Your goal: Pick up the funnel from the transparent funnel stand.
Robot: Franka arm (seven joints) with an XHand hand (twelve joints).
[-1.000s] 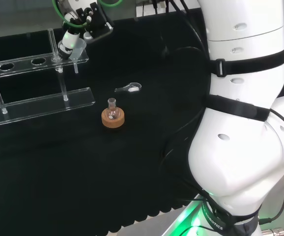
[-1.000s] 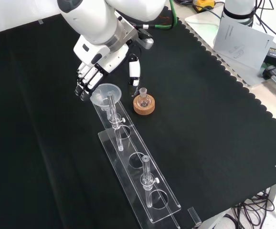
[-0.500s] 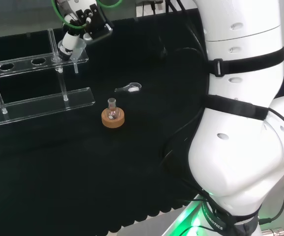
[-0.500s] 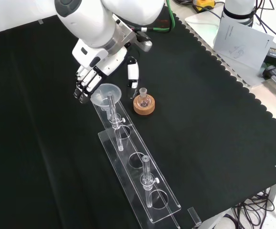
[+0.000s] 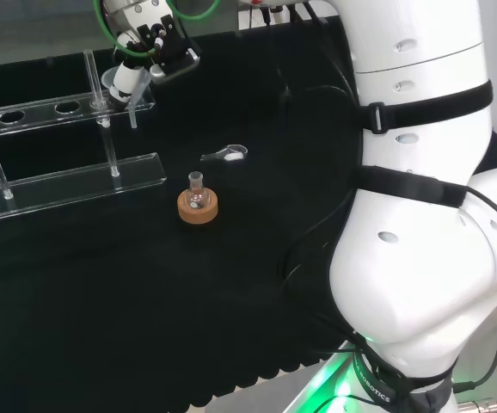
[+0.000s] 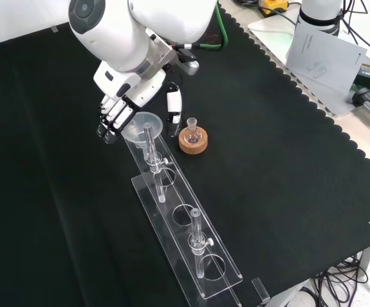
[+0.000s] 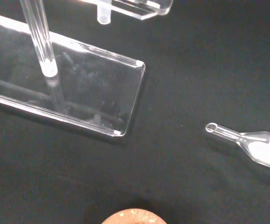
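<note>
The clear funnel (image 6: 141, 123) sits in the end hole of the transparent stand (image 6: 184, 225), its stem hanging through the top plate. In the head view the funnel (image 5: 129, 87) is at the stand's right end (image 5: 146, 106). My hand (image 6: 122, 102) is lowered over the funnel's bowl. Its fingers (image 6: 107, 125) hang relaxed on the bowl's left and the thumb (image 6: 174, 109) stands apart on its right, so the hand is open around the bowl without closing on it. In the head view the hand (image 5: 145, 39) is just above the funnel. The wrist view shows the stand's base plate (image 7: 95, 95) and the stem's tip (image 7: 104, 17).
A small flask on a cork ring (image 6: 192, 139) stands just right of the funnel in the front view, near the thumb. A glass spoon with white powder (image 5: 226, 155) lies beyond it on the cloth (image 7: 262, 148). Two upright posts (image 6: 196, 238) rise from the stand.
In the front view the hand has shifted a little to the left, and the thumb has come nearer the funnel's bowl. The funnel and stand have not moved.
</note>
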